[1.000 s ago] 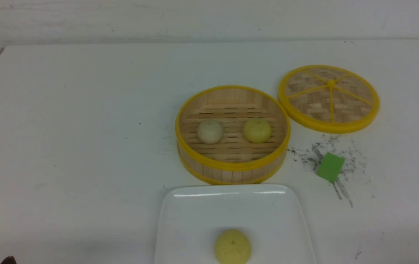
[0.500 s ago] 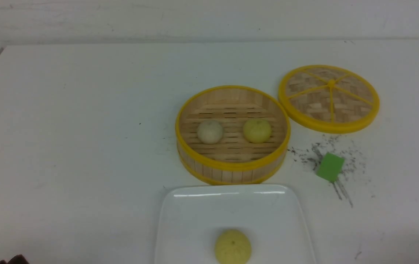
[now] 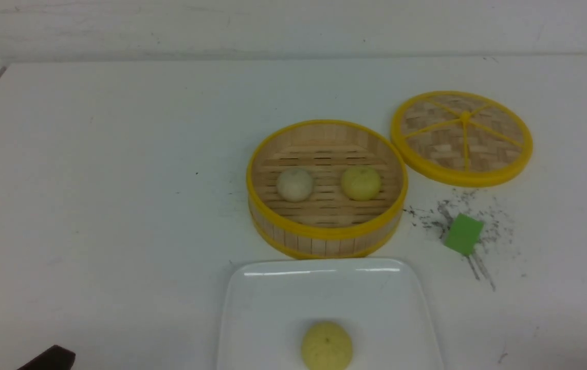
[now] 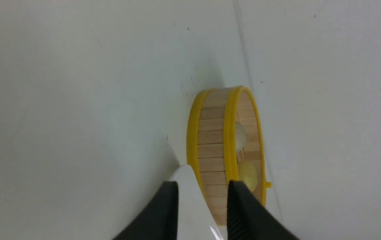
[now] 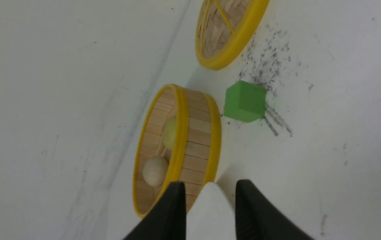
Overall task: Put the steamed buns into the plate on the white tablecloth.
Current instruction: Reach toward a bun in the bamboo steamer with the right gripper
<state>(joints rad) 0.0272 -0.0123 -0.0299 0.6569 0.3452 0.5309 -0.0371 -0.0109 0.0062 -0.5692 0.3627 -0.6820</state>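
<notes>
Two steamed buns lie in the bamboo basket (image 3: 324, 234): an off-white bun (image 3: 294, 184) on the left and a pale yellow bun (image 3: 360, 183) on the right. A third, yellow bun (image 3: 326, 345) sits in the white plate (image 3: 273, 298) at the front of the white tablecloth (image 3: 108, 205). My left gripper (image 4: 203, 183) is open and empty, low at the front left (image 3: 49, 358), well short of the plate. My right gripper (image 5: 210, 182) is open and empty too, with the plate's corner (image 5: 210, 206) showing beyond its fingers. It does not show in the front view.
The basket's woven lid (image 3: 461, 137) lies flat at the back right. A green block (image 3: 462, 234) sits on a patch of black specks, right of the basket. The basket stands just behind the plate's far rim.
The dark tip of my left gripper has come further into the front view at the bottom left, moving right. The buns, basket, plate and lid have not moved.
</notes>
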